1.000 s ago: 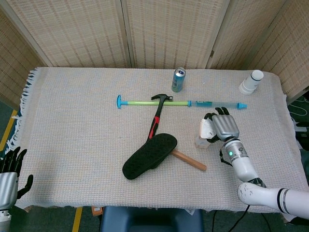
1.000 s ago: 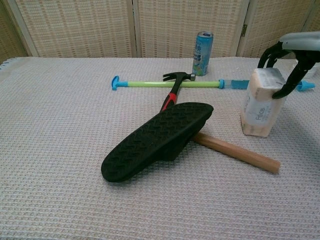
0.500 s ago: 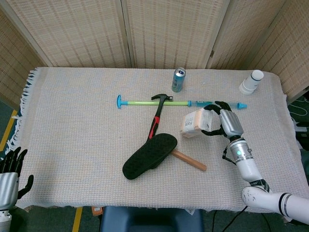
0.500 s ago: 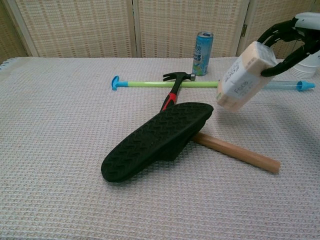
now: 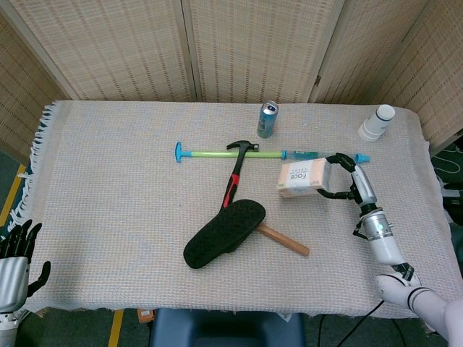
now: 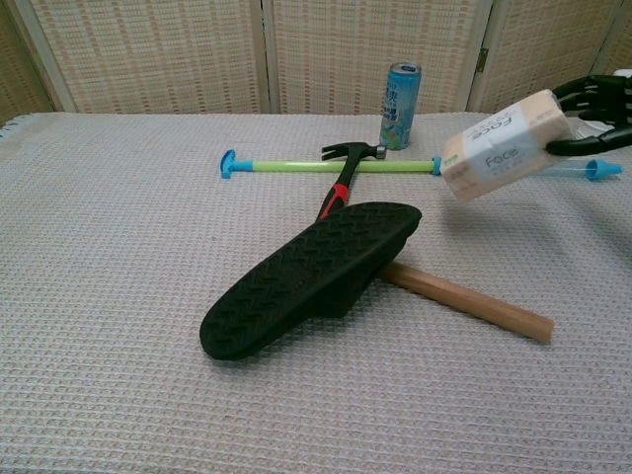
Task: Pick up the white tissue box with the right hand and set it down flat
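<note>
The white tissue box (image 5: 303, 179) (image 6: 506, 145) hangs in the air above the cloth, turned nearly level with its printed long face showing. My right hand (image 5: 346, 177) (image 6: 597, 114) grips its right end, fingers wrapped over and under it. The box sits just right of the hammer and slipper and in front of the green and blue rod. My left hand (image 5: 16, 249) shows at the lower left corner of the head view, off the table, fingers apart and holding nothing.
A black slipper (image 5: 225, 233) lies across a black and red hammer (image 5: 242, 194) and a separate wooden handle. Behind them a green and blue rod (image 5: 268, 154) crosses the cloth. A blue can (image 5: 267, 119) and a stack of white cups (image 5: 377, 123) stand at the back.
My right hand lifted the box off the cloth where it stood on end and has turned it from upright to nearly level. The left hand has not moved.
</note>
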